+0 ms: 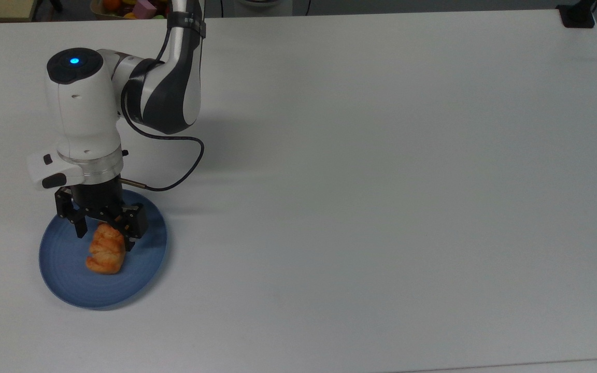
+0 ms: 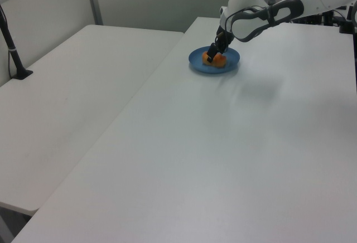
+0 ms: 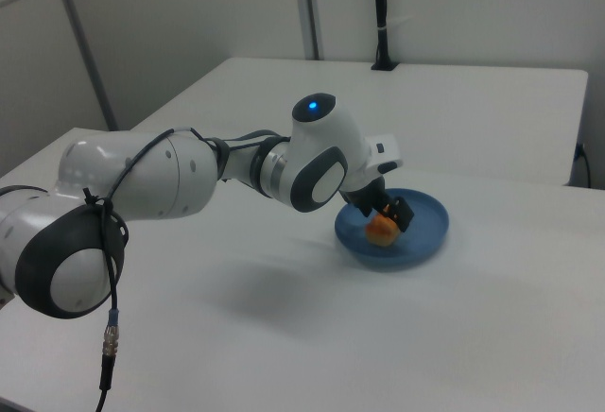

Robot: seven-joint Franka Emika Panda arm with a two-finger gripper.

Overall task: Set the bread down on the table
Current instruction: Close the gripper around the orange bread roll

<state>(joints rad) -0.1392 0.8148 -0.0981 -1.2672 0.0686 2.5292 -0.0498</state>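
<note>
The bread (image 1: 105, 253) lies flat on a round blue plate (image 1: 138, 277), near the middle of the plate. Its long axis runs nearly up and down in the top view, with the upper end leaning slightly toward the top view's right. The ridged, braided face points upward. The upper end sits under the gripper; the lower end is clear of it.

The gripper (image 1: 104, 239) points down at a slant over the upper end of the bread. Its fingers are spread, one on each long side of the bread, at the level of the pastry. Whether the fingertips touch the bread cannot be told. In the right view the gripper (image 3: 383, 215) stands over the bread (image 3: 382, 231) inside the plate (image 3: 425, 244). In the left view the gripper (image 2: 211, 53) covers part of the bread (image 2: 217, 60) on the plate (image 2: 230, 64).

The plate rests on the table (image 1: 381, 181), near the top view's lower left corner. The tabletop is plain, smooth and white. A black cable (image 1: 184, 166) loops from the wrist of the arm (image 1: 169, 93) above the tabletop.

A second white table (image 2: 67, 103) stands just beside the first, on the left view's left, with a black post (image 2: 12, 48) mounted on it. Plain light walls close the room behind both tables.
</note>
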